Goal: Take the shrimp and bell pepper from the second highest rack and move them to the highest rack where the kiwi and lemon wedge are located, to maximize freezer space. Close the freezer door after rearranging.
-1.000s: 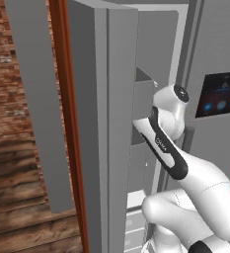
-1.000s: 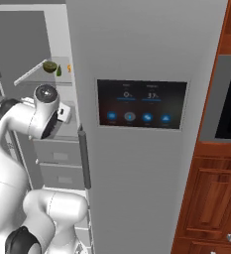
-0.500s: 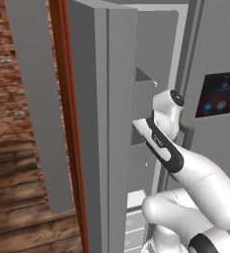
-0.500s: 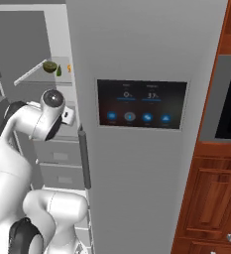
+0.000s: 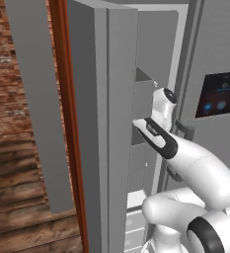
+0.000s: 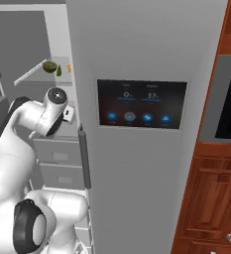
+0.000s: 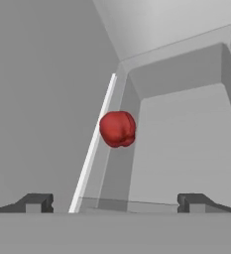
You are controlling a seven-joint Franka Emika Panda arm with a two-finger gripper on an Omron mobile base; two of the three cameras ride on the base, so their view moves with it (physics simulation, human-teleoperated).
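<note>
In the hand view the red bell pepper (image 7: 118,129) lies by the white front edge of the glass shelf, the second highest rack (image 7: 186,69). My gripper (image 7: 115,202) is open and points down at the pepper, a short way from it, with nothing between its fingertips (image 7: 35,202). Up in the right base view, the highest rack (image 6: 30,75) carries the kiwi (image 6: 49,66), a small dark lemon wedge (image 6: 59,71) and a tiny orange piece, the shrimp (image 6: 69,68). The freezer door (image 5: 94,123) stands wide open, and my arm (image 5: 158,136) reaches past its edge into the freezer.
Two grey drawers (image 6: 57,151) sit below my wrist inside the freezer. The other fridge door (image 6: 137,188), with a black touch panel (image 6: 142,104) and a bar handle (image 6: 83,158), is shut close on the right. Wooden cabinets (image 6: 211,198) stand beyond it, a brick wall (image 5: 18,108) on the left.
The wrist has come slightly down and further into the freezer toward the glass shelf. The gripper has stayed open.
</note>
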